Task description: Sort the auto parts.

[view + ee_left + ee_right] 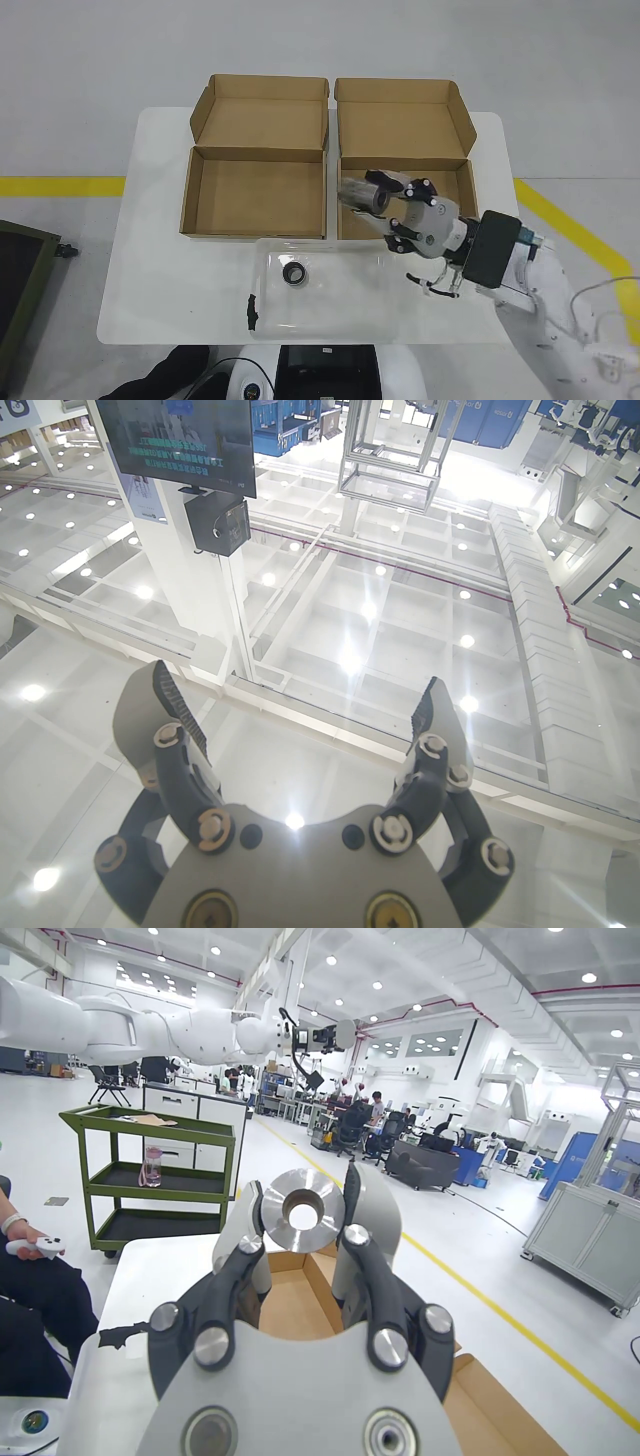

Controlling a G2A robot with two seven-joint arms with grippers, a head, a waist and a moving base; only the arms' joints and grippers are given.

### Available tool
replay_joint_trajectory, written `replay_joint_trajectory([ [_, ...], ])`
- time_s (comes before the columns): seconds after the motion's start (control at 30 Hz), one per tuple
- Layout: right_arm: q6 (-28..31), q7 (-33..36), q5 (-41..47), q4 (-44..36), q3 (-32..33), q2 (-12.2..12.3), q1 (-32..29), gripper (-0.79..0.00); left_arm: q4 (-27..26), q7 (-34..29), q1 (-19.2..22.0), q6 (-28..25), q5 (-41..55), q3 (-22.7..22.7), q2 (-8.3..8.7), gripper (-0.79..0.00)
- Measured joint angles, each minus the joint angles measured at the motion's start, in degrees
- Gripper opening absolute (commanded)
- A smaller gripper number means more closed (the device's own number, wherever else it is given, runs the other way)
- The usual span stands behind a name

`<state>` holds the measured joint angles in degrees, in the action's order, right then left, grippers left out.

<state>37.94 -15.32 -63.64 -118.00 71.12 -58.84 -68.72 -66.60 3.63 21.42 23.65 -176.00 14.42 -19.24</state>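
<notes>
My right gripper [372,193] is shut on a silver metal cylinder with a round bore [302,1210], held sideways over the near left corner of the right cardboard box [462,190]. In the right wrist view the right gripper [303,1208] clamps the cylinder's sides, its bored face turned toward the camera. A small dark ring-shaped part [294,272] lies in the clear plastic tray [360,300] at the table's front. My left gripper [300,700] is open with nothing between its fingers, pointing up at the ceiling. The left arm [150,1035] is raised high off the table.
Two open cardboard boxes stand side by side at the back, the left box [198,200] holding nothing I can see. A black scrap [251,311] lies on the white table [160,260] by the tray's left end. A green cart [100,1168] stands beyond the table.
</notes>
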Motion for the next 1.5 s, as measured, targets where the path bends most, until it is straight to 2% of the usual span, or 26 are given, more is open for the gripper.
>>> replay_joint_trajectory([
  [0.27, 2.21, -0.51, 1.04, 3.05, -1.59, -0.47, 0.84, -0.785, 0.0, 0.0, 0.0, 0.0, 0.0, 0.0, 0.0, 0.0],
  [0.67, 1.51, 4.93, -6.54, 10.63, -11.93, -2.09, 2.59, -0.785, 0.0, 0.0, 0.0, 0.0, 0.0, 0.0, 0.0, 0.0],
  [0.83, 1.08, 6.67, -8.96, 17.14, -16.6, -3.39, 6.61, -0.785, 0.0, 0.0, 0.0, 0.0, 0.0, 0.0, 0.0, 0.0],
  [1.2, 0.2, 13.02, -10.93, 24.37, -22.98, -5.94, 14.19, -0.785, 0.0, 0.0, 0.0, 0.0, 0.0, 0.0, 0.0, 0.0],
  [1.5, -1.97, 13.92, -10.84, 30.95, -28.87, -9.19, 20.99, -0.785, 0.0, 0.0, 0.0, 0.0, 0.0, 0.0, 0.0, 0.0],
])
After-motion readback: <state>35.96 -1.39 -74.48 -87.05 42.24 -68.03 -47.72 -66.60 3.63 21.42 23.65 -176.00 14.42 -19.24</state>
